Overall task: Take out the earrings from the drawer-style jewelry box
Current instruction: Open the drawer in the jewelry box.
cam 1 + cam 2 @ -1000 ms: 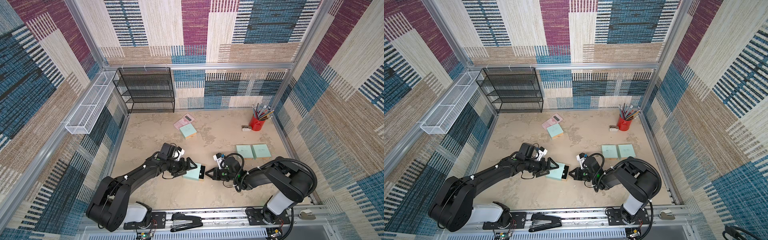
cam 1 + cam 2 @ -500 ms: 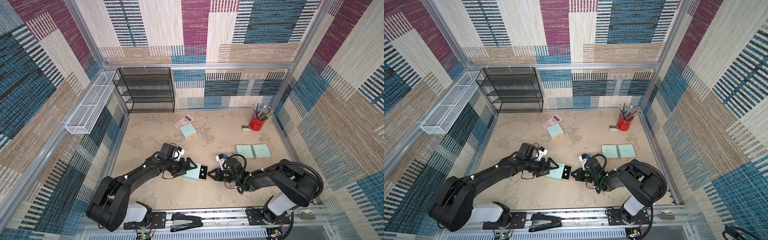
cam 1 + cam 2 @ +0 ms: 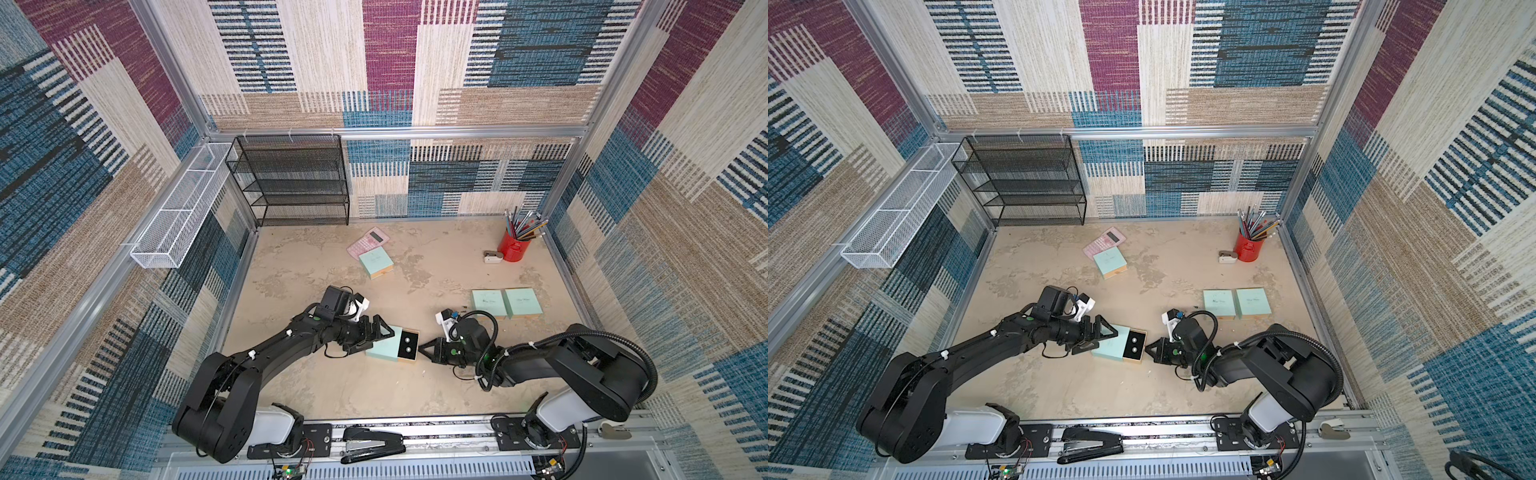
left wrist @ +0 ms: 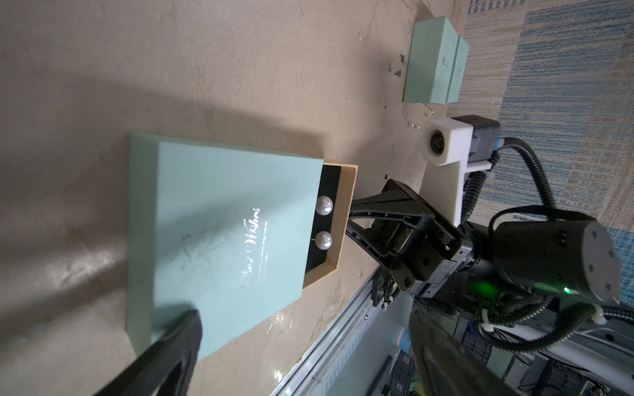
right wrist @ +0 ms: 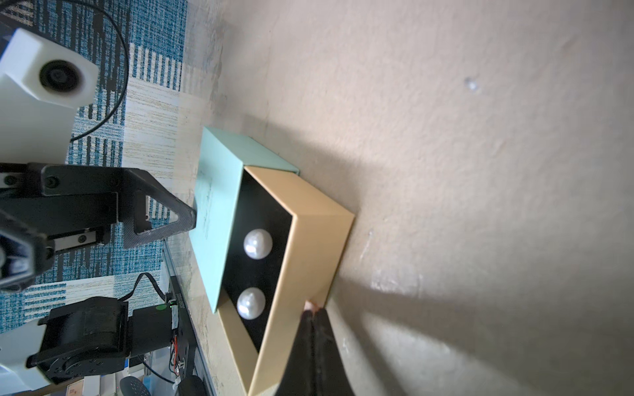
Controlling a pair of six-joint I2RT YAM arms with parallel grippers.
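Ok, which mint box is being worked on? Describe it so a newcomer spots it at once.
On the beige floor, look near the front rail, where the left tool and right tool face each other. The box lies between them. Unlike the three shut boxes farther back, its drawer is slid out, showing two pearl earrings on black lining.

Only legible txt: silver script on lid of the part-open mint jewelry box [image 4: 219,219], left wrist view. "Wishes" is clear; the word before it is faint, approx. "Best". Fine print beneath is too small to read. Script on the two closed mint boxes [image 4: 432,58] is illegible. Pink calculator [image 3: 368,241]: no digits or key labels readable.
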